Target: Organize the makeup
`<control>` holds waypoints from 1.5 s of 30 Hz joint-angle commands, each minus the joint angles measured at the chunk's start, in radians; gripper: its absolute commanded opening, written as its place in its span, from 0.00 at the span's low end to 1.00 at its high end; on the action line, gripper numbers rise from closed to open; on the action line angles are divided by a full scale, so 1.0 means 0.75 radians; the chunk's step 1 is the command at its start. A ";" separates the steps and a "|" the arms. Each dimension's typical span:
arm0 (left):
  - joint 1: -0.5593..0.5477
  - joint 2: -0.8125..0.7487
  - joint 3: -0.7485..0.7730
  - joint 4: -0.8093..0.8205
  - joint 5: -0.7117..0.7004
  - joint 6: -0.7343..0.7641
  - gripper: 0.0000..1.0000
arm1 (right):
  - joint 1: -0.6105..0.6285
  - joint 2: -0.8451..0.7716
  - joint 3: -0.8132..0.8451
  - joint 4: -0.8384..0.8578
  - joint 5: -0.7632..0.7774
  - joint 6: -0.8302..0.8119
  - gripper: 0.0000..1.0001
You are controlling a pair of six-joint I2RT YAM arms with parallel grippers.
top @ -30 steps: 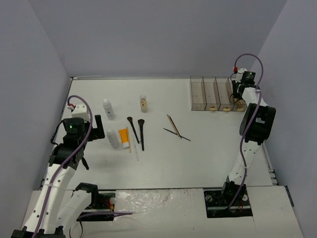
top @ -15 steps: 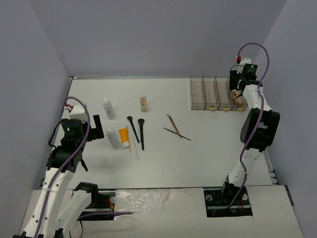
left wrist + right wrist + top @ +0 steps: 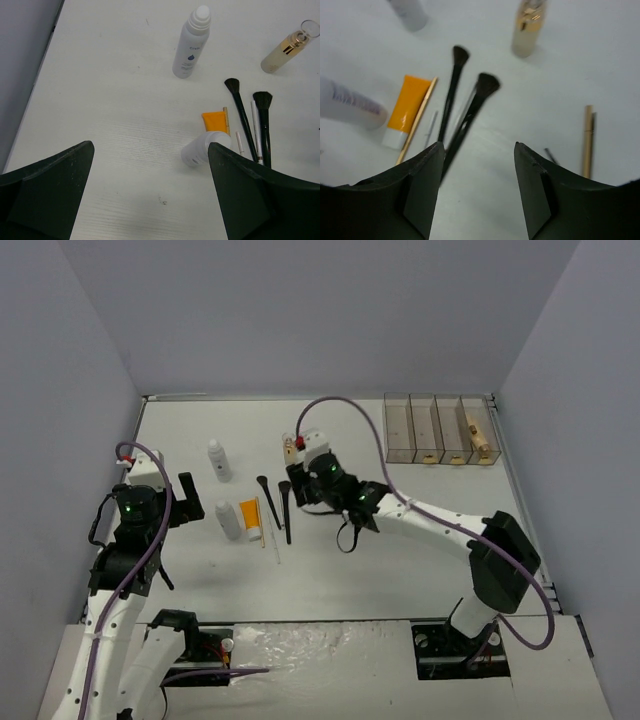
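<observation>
The makeup lies left of centre. One white bottle (image 3: 218, 460) stands upright, and a second white bottle (image 3: 229, 519) stands beside the orange tube (image 3: 250, 515). Two black brushes (image 3: 286, 512) and thin pencils (image 3: 588, 140) lie nearby. The glass bottle (image 3: 527, 30) of tan liquid stands behind them. A beige tube (image 3: 480, 437) rests in the organizer's rightmost compartment. My right gripper (image 3: 477, 147) hovers open over the table just right of the brushes, holding nothing. My left gripper (image 3: 150, 150) is open and empty, with the second white bottle (image 3: 202, 150) at its right finger.
The clear four-compartment organizer (image 3: 412, 430) stands at the back right. My right arm (image 3: 430, 520) stretches diagonally across the middle of the table. Grey walls close in the left, back and right sides.
My right arm has swung from the organizer at the back right to the brushes in the middle, its jaws now open. The beige tube stays in the rightmost compartment. The left arm shifted slightly.
</observation>
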 commanded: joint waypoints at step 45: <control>0.046 0.012 0.043 0.098 0.002 -0.036 0.97 | 0.392 0.758 0.429 0.249 0.461 0.152 0.38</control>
